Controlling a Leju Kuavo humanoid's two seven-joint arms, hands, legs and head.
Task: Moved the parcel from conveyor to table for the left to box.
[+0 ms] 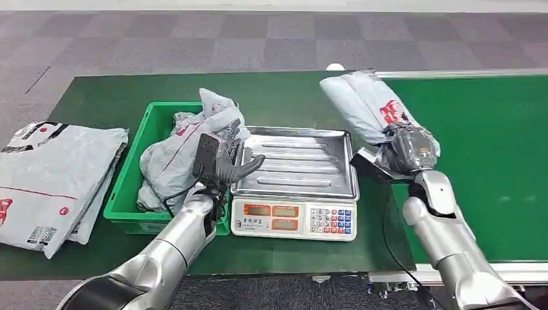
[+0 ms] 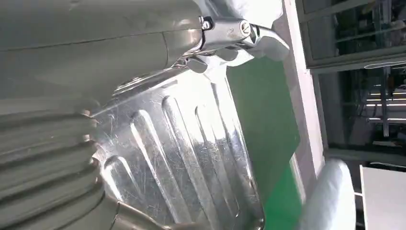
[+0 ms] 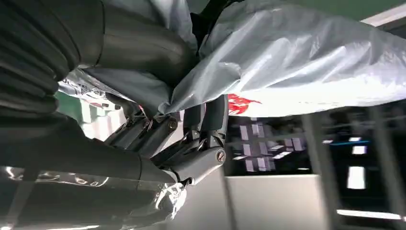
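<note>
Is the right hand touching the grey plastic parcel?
Touching. In the right wrist view the right hand has its fingers closed around the grey plastic parcel.

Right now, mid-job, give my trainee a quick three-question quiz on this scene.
1. True or false: the right hand grips the grey plastic parcel with red print.
2. What lies under the left hand? A) ribbed steel scale tray B) green conveyor belt C) carpet
3. Fill in: crumpled grey bags fill the green plastic ____.

Key: 1 true. 2 A. 3 crate.
</note>
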